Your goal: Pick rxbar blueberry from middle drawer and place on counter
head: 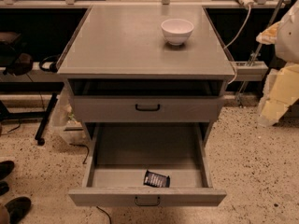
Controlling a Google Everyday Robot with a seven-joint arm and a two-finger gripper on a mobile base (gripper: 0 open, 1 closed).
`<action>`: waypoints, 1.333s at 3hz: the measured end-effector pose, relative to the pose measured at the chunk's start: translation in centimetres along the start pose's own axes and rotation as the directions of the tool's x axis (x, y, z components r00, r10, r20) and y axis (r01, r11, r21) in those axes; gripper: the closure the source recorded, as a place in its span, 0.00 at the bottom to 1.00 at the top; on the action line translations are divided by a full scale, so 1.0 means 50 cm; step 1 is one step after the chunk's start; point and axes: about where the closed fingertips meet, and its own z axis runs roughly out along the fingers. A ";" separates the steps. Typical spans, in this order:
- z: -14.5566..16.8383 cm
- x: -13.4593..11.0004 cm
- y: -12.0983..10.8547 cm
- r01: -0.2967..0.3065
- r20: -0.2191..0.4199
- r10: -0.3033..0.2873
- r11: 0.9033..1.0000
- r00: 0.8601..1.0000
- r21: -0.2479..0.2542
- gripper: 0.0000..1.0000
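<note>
The rxbar blueberry (156, 178), a small dark wrapper with pale lettering, lies flat on the floor of the middle drawer (140, 148), near its front wall and slightly right of centre. The drawer is pulled fully out, its black handle at the front. The counter (131, 41) is the grey cabinet top above it. My open gripper, a pale white and yellowish bulk (282, 78), shows at the right edge, well away from the drawer.
A white bowl (177, 31) stands on the counter at the back right. The upper drawer front (147, 108) with a black handle sits above the open drawer. Dark shoes (14, 206) show at the lower left on the speckled floor. Cables and a black stand are at the left.
</note>
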 end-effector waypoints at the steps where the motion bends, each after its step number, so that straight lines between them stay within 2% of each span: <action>1: 0.000 0.000 0.000 0.000 0.000 0.000 1.000 1.000 0.000 0.00; 2: 0.036 0.000 0.003 0.017 0.014 -0.017 1.000 1.000 -0.011 0.00; 3: 0.133 0.007 0.022 0.026 0.046 -0.024 0.999 0.999 -0.046 0.00; 4: 0.284 0.016 0.065 0.034 0.110 -0.024 0.995 0.994 -0.096 0.00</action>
